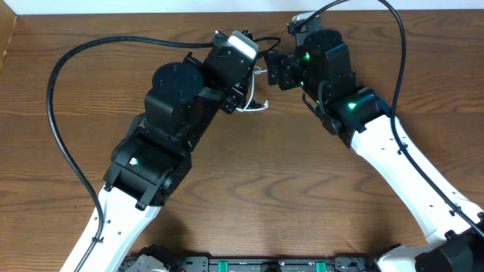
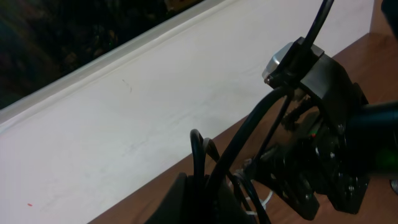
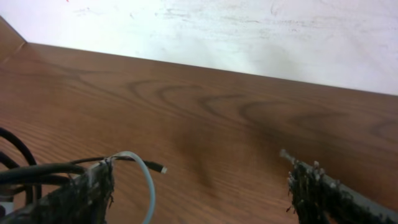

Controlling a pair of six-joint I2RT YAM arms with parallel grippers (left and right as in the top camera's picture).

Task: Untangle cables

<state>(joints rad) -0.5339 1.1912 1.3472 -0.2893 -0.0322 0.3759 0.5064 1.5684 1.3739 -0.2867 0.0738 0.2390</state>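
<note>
My left gripper (image 1: 249, 64) is shut on strands of the black cable (image 2: 198, 155), which rise out of its jaws in the left wrist view. The white cable (image 1: 257, 106) loops in the air just below and between the two grippers; a short piece of the white cable (image 2: 264, 202) also shows beside my left fingers. My right gripper (image 1: 274, 72) faces the left one. In the right wrist view my right gripper (image 3: 205, 193) is wide open. The white cable (image 3: 149, 180) arcs by its left finger (image 3: 87, 193). A small black plug (image 3: 158, 168) shows there too. No cable crosses the gap.
Both arms meet near the table's back edge, by the white wall (image 3: 249, 31). Thick black robot wires (image 1: 57, 98) arc over the left and back of the wooden table (image 1: 265, 189).
</note>
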